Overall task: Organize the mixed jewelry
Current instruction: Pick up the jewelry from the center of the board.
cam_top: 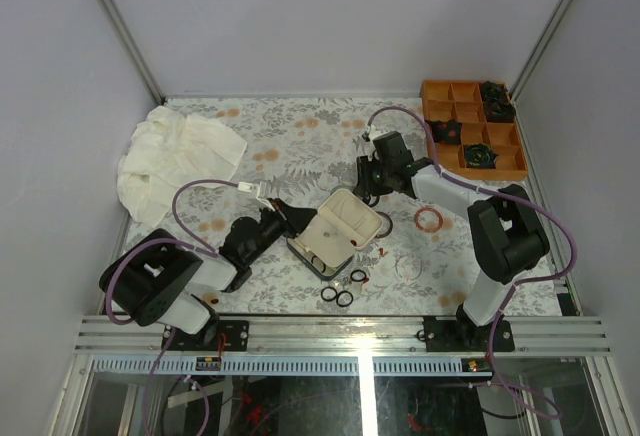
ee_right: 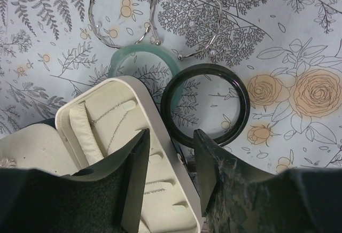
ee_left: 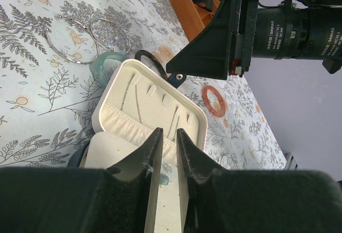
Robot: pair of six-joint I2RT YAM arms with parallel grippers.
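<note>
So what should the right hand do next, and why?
Probably nudge sideways toward the glossy black bangle and lower around its rim. The open right hand straddles both that rim and the cream-lined case lid, so closing now might catch the lid instead.

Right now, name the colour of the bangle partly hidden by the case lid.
Bangle: pale green, clearest in right wrist view.

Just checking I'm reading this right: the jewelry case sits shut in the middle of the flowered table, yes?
No: the case is open, its cream lining in plain sight, as the top external view shows. It does sit in the middle of the flowered table.
</note>
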